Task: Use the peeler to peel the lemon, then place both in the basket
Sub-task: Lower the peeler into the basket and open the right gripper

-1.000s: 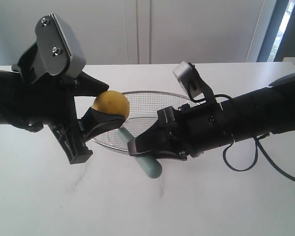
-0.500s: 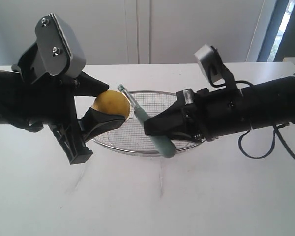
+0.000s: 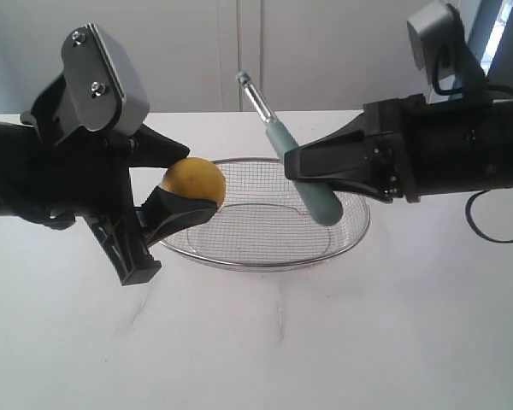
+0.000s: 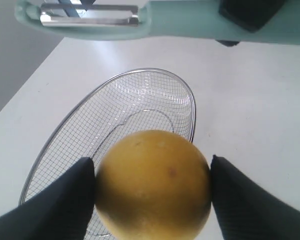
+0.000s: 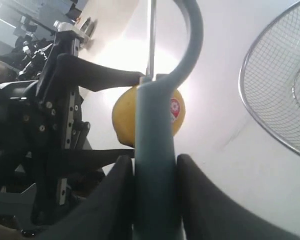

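White counter [image 3: 342, 342], plain and pale, silver wire mesh basket [image 3: 265, 266] standing on it near the middle, faint grey marks [image 3: 280, 320] just before the basket

My left wrist view, round yellow lemon [image 4: 152, 185] cut below, slim teal-green peeler [image 4: 180, 20] cropped, silver wire-mesh basket [image 4: 140, 100] partly behind lemon

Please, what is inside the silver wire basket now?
Nothing shows inside the oval silver wire mesh basket; its visible mesh is bare. The round yellow lemon and the pale teal plastic peeler are held in the air, and the peeler's handle hides a small patch.
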You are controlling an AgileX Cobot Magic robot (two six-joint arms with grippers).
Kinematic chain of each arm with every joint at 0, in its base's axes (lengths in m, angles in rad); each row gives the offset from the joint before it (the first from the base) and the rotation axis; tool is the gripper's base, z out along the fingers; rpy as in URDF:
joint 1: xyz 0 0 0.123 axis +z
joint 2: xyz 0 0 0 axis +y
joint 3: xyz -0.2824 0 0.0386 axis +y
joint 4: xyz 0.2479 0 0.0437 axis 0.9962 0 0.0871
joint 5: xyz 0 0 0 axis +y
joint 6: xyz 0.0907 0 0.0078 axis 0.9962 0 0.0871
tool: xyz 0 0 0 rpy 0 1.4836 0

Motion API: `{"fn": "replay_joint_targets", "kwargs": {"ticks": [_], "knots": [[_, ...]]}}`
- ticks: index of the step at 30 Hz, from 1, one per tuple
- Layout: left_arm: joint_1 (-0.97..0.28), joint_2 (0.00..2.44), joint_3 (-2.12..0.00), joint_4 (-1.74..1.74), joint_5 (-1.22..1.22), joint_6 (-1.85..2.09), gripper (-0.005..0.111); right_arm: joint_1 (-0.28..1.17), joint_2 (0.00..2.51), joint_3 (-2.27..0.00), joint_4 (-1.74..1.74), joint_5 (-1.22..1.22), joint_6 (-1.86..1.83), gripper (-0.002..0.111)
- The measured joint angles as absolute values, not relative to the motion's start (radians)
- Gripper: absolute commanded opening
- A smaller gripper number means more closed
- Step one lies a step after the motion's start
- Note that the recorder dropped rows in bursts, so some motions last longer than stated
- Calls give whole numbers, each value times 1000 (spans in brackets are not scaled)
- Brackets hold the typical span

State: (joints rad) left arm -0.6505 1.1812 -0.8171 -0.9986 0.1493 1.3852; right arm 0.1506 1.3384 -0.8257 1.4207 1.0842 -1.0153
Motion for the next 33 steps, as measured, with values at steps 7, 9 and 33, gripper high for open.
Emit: {"fn": "replay_joint_targets", "kwargs": {"ticks": [7,9,33], "knots": [[-651,1181,-817,-999,162,1385,0,145,1336,-826,1373,1015,-1017,0],[-651,1181,-817,-999,166,1385,0,145,1336,-826,1356,985,-1021,0],[-651,1181,-817,-999,191,1385,0,153,1412,-883,1260,512,-1378,0]]}}
